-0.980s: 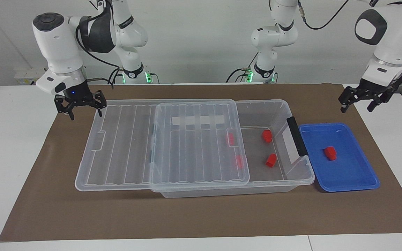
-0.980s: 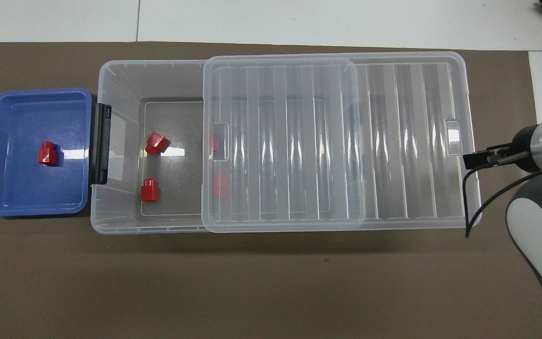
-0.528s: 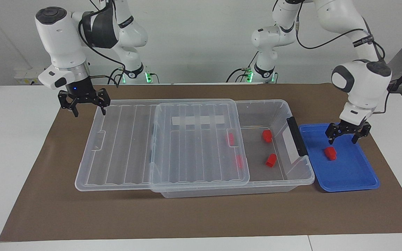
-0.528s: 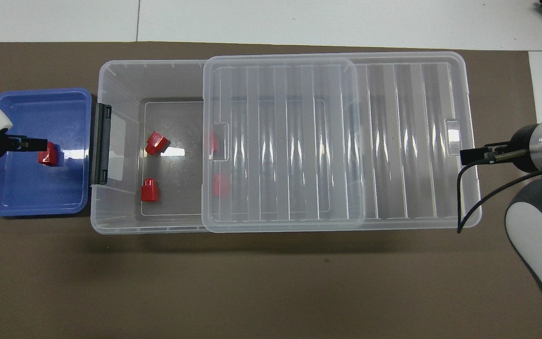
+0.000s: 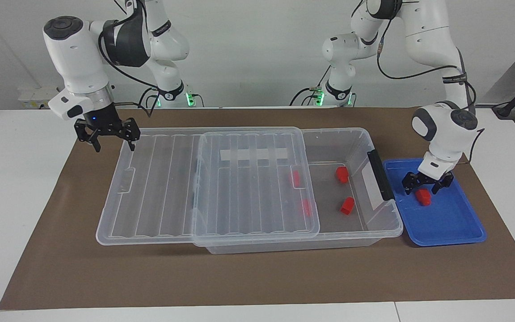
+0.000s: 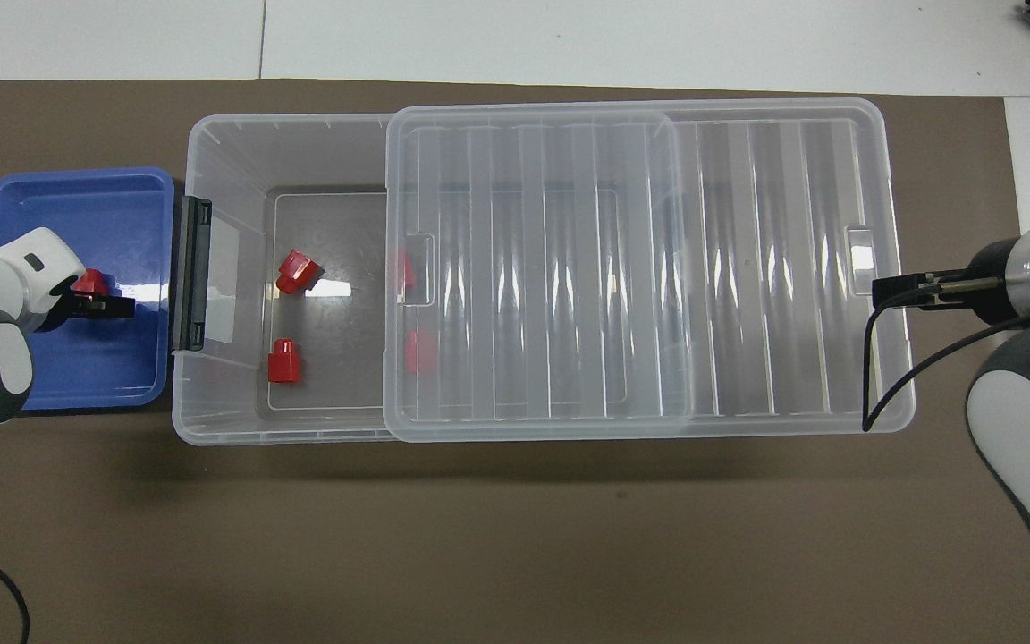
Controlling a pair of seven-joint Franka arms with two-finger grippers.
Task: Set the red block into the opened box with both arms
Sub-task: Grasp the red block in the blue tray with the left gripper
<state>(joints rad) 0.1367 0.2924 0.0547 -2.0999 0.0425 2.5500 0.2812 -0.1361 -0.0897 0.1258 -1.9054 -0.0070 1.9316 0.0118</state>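
One red block (image 5: 424,197) (image 6: 88,283) lies in the blue tray (image 5: 456,226) (image 6: 77,192). My left gripper (image 5: 424,189) (image 6: 100,302) hangs low right over it, open, a finger on either side; whether they touch it I cannot tell. The clear box (image 5: 356,134) (image 6: 211,143) stands beside the tray with its ribbed lid (image 5: 172,188) (image 6: 747,268) slid toward the right arm's end. Several red blocks lie inside, two in the uncovered part (image 5: 341,174) (image 5: 347,205) (image 6: 298,271) (image 6: 283,360). My right gripper (image 5: 107,135) (image 6: 892,292) hovers open over the lid's end.
A black bar handle (image 5: 379,174) (image 6: 191,273) sits on the box end next to the tray. Brown paper (image 5: 257,277) covers the table under everything. A cable (image 6: 890,376) loops down from the right wrist beside the lid.
My left arm swung in from the table's end and came down over the red block in the tray. My right gripper shifted slightly toward the lid's end.
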